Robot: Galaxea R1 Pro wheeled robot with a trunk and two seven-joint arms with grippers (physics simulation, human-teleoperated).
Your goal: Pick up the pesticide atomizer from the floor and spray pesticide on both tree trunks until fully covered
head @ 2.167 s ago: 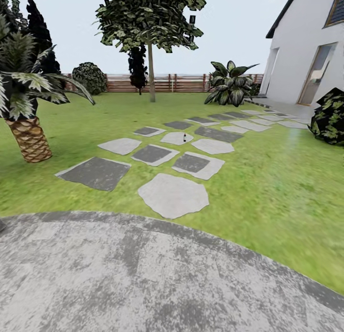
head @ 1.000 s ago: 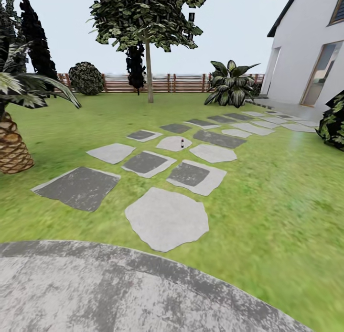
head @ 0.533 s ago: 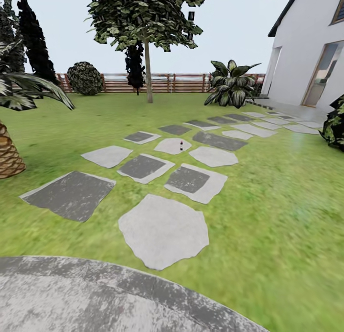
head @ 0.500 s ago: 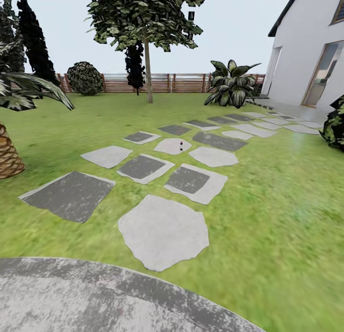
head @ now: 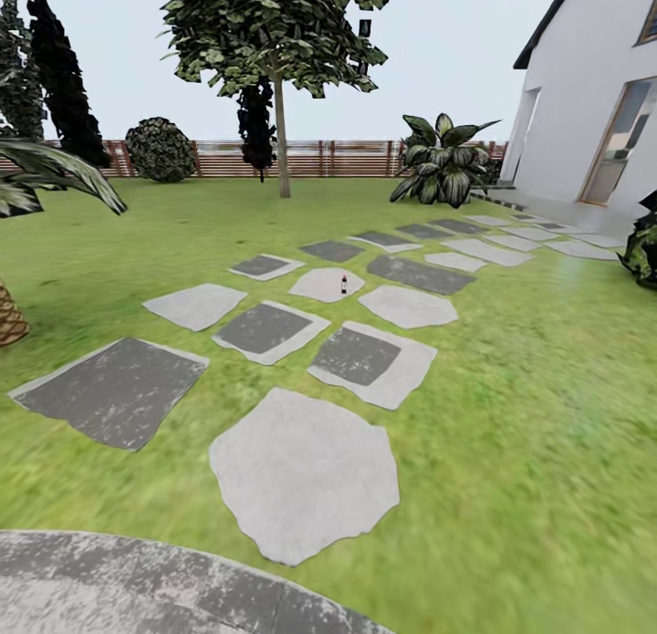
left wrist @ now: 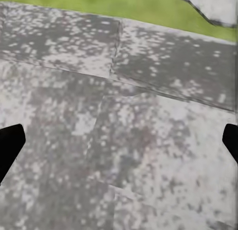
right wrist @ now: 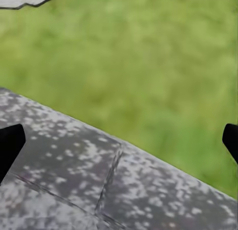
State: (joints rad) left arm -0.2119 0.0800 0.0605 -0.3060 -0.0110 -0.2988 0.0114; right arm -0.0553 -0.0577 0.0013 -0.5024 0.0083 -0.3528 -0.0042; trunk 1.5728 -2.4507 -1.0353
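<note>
Atomizer [head: 344, 285] is a tiny dark bottle standing upright on a pale paving stone [head: 326, 284] mid-lawn, too small to make out any detail. One tree [head: 280, 137] with a bare trunk stands near the fence [head: 347, 158]. Left gripper [left wrist: 119, 140] and right gripper [right wrist: 119, 140] both spread wide, the left over grey pavement [left wrist: 124, 155], the right over the pavement's edge and grass, nothing between the fingertips, which are cut off at the frame edges.

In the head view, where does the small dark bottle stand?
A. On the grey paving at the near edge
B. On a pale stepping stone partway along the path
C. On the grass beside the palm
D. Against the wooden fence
B: the small dark bottle stands upright on a pale stepping stone in the middle of the path, well short of the fence and away from the palm.
</note>
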